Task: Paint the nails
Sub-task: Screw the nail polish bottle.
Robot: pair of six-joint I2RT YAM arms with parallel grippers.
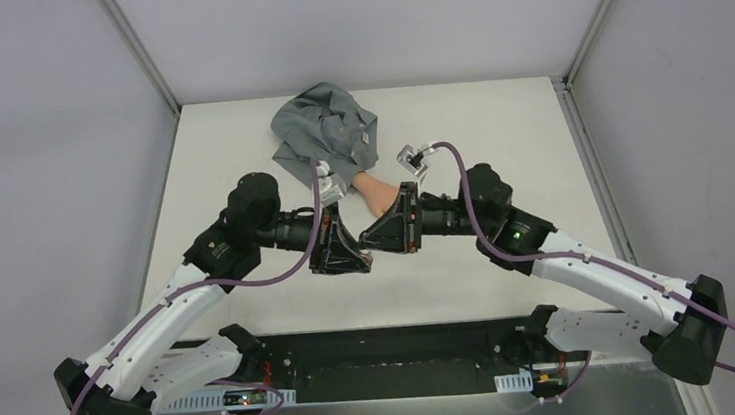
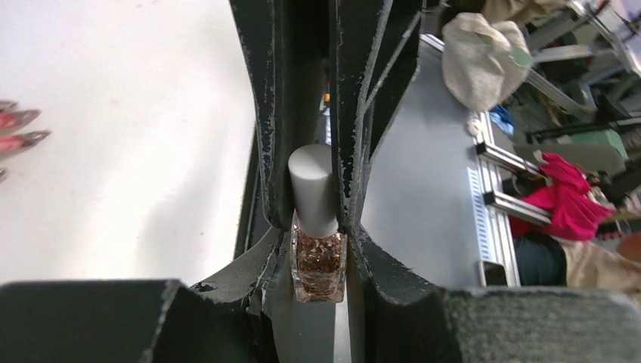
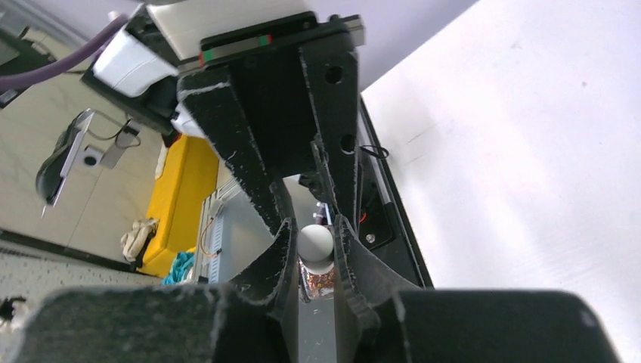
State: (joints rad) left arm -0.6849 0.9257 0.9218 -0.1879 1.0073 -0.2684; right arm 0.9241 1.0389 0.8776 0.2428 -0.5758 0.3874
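Observation:
A small polish bottle (image 2: 319, 266) full of coppery glitter sits crosswise between the pads of my left gripper (image 2: 317, 253), which is shut on its glass body. My right gripper (image 3: 315, 243) comes from the opposite side and is shut on the bottle's white cap (image 3: 315, 246). In the top view the left gripper (image 1: 343, 255) and the right gripper (image 1: 386, 234) meet tip to tip just in front of the peach fake hand (image 1: 374, 189) with its grey sleeve (image 1: 327, 131). The red nails (image 2: 19, 130) show at the left edge of the left wrist view, apart from the bottle; the top view hides them.
The white table (image 1: 498, 136) ends at a black rail (image 1: 386, 351) along the near side. Grey walls close in the left, right and back. Both arms' purple cables (image 1: 462, 189) loop above the wrists.

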